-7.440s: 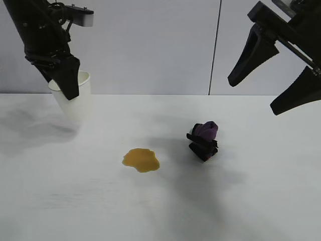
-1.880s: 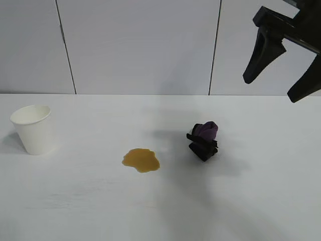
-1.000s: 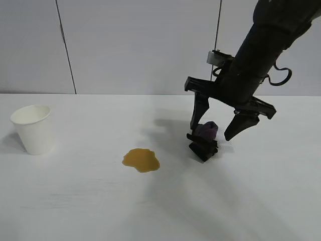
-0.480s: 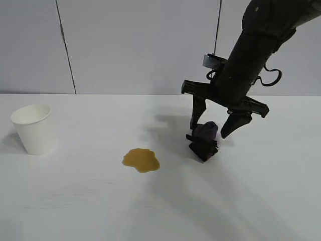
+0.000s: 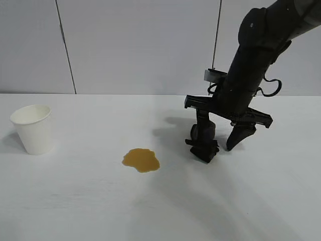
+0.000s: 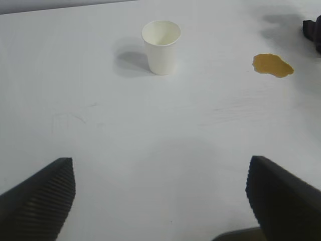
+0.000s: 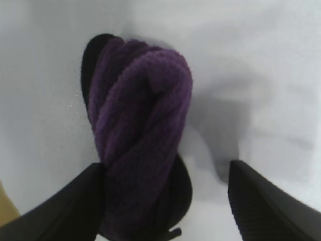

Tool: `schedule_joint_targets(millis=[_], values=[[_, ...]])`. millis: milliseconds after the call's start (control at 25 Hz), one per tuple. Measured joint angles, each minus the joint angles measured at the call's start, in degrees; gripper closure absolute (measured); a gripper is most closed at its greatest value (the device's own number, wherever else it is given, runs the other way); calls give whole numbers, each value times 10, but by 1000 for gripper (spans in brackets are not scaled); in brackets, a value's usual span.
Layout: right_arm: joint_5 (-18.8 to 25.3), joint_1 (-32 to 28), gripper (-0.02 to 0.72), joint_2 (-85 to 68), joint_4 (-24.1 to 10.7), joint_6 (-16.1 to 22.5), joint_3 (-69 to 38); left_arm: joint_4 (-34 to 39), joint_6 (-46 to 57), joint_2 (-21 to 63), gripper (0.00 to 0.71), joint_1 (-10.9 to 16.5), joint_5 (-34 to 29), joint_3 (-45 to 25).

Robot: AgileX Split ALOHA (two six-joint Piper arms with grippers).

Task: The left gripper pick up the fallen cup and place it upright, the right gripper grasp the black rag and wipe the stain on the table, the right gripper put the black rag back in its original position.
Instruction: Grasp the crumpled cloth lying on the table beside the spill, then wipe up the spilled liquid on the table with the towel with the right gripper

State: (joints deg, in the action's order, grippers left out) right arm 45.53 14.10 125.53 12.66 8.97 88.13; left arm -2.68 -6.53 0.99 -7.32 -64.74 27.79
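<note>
Since 1 second earlier, right gripper [image 5: 220, 143] had descended around rag [image 5: 203, 142], fingers apart, not clamped. Cup [image 5: 32, 129] stood upright; stain [image 5: 141, 159] remained unwiped on bench [image 5: 75, 201]. Left gripper [image 6: 160, 193] stood apart, idle.

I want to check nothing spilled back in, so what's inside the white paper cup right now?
The cup stands upright on the table. From the left wrist view its inside looks plain white and empty along the visible inner wall; the bottom is hidden by the near rim.

Right end effector [image 5: 219, 142] apparently lowered around rag [image 5: 203, 142].
</note>
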Motion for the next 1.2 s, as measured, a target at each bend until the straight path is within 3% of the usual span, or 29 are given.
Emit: schedule_joint_targets(millis=[120,240,320,560,800,960,1200], values=[[-5,0,274,0,1,0,0,0,0,0,46,0,0,0],[-5,0,496,0,4,0,0,0,0,0,46,0,0,0],[-6,0,603,0,4,0,0,0,0,0,46,0,0,0],[1,0,610,0,17,-1,2,0,0,0,46,0,0,0],[70,10,610,1,26,-20,49,0,0,0,46,0,0,0],[87,48,610,1,36,-30,77,0,0,0,46,0,0,0],[74,120,610,1,72,-36,80,0,0,0,46,0,0,0]])
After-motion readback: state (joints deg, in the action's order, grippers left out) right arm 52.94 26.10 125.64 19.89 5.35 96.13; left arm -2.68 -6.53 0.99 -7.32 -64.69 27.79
